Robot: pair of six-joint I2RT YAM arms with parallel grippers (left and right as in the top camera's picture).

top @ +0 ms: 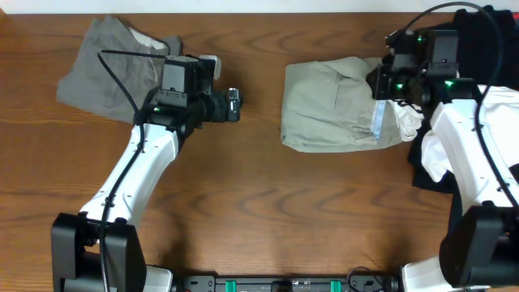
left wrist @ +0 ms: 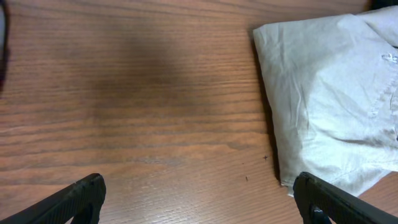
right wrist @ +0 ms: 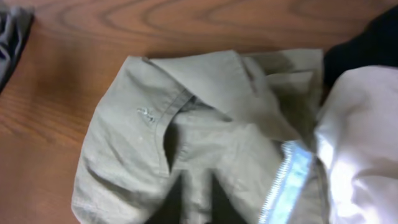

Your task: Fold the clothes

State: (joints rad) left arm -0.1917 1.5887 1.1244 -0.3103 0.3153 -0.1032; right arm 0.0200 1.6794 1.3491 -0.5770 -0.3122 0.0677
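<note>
Shorts: long axis left-right, by far edge.
Right gripper: nearer, over their right end; fingers nearly closed.
Left gripper: wide apart, empty, leftward.

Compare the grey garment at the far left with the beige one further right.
Colour: the grey garment is darker, while the beige garment is pale khaki. Shape: the grey garment lies folded fairly flat with mostly straight edges, while the beige garment is folded into a compact block. Both lie on the wooden table.
</note>
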